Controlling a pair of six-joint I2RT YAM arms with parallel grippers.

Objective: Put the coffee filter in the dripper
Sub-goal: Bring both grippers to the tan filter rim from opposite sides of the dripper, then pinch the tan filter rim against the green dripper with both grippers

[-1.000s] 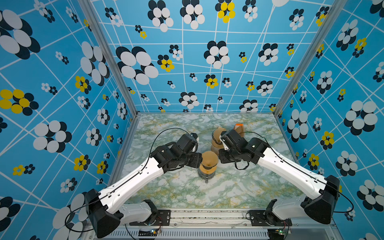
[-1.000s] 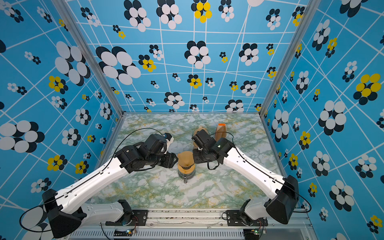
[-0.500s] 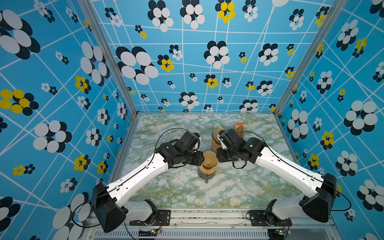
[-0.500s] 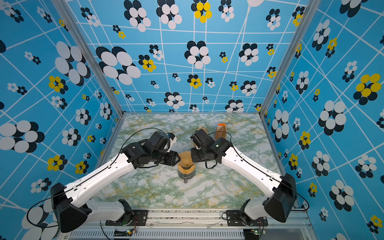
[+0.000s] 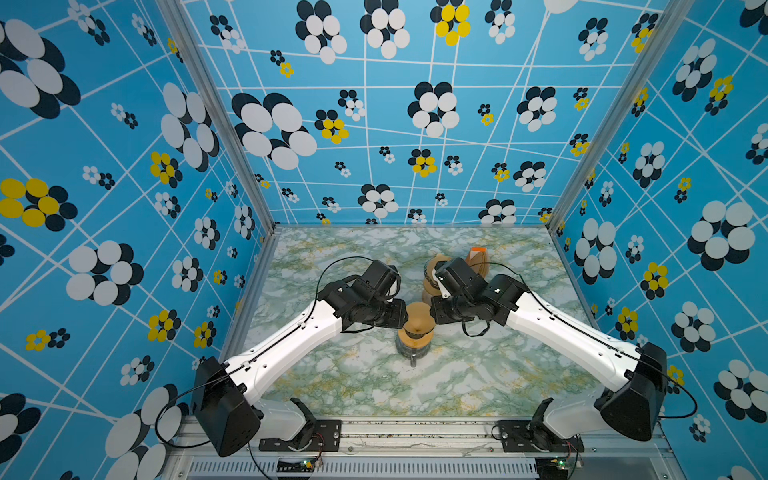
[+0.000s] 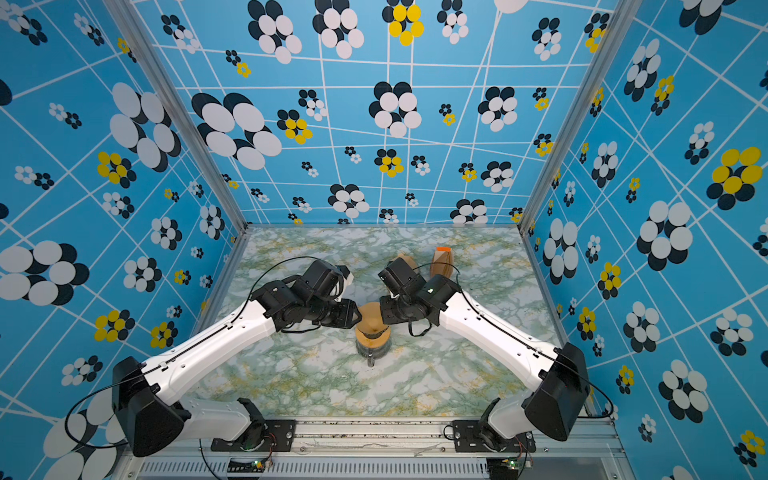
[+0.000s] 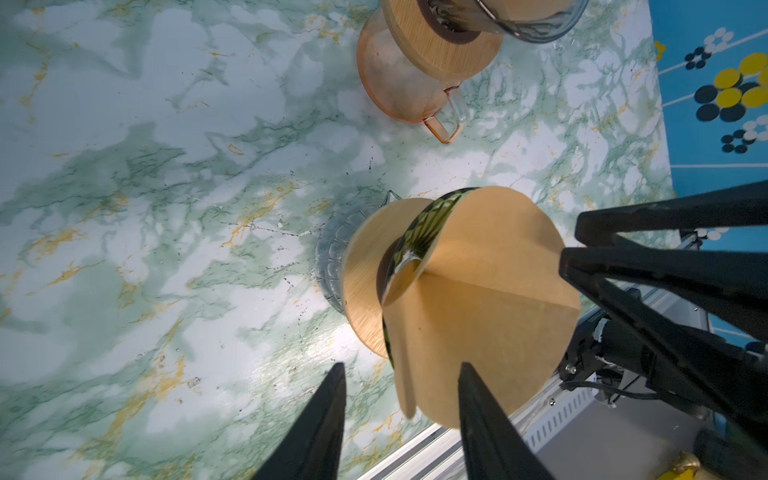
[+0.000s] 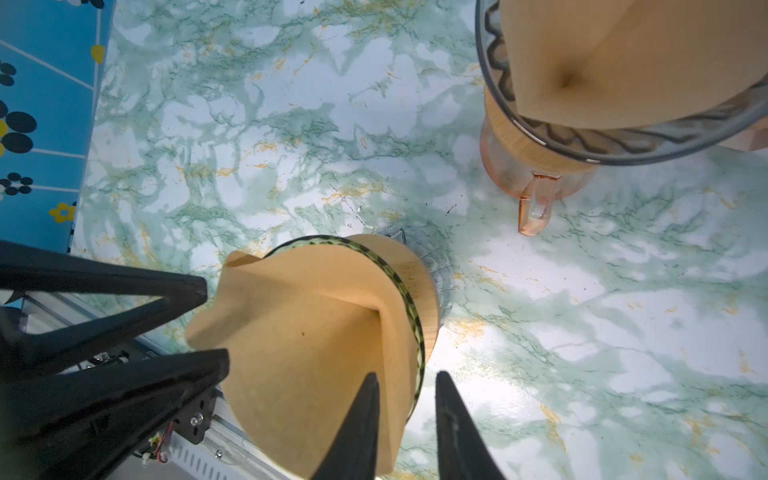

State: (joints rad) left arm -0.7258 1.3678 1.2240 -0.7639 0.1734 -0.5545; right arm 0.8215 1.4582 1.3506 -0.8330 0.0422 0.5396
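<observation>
The brown paper coffee filter (image 5: 417,316) (image 6: 371,316) stands as a cone in the glass dripper (image 5: 415,336) (image 6: 372,337), which has a wooden collar and sits on a clear server at mid-table. My left gripper (image 5: 405,318) (image 7: 400,365) is open at the filter's left edge, a folded flap of the filter (image 7: 478,299) in the gap. My right gripper (image 5: 432,316) (image 8: 405,376) is open at the opposite edge; the rim of the filter (image 8: 311,324) and of the dripper (image 8: 419,270) lies between its fingers, against one of them.
Just behind stands a second dripper with a filter on an orange glass server (image 5: 432,272) (image 7: 407,75) (image 8: 536,166). A brown filter holder with an orange top (image 5: 478,259) (image 6: 441,262) is beside it. Patterned walls close three sides.
Both grippers have closed in on the filter from either side. The left jaws have narrowed a little. The right jaws have come up to the filter's edge.
</observation>
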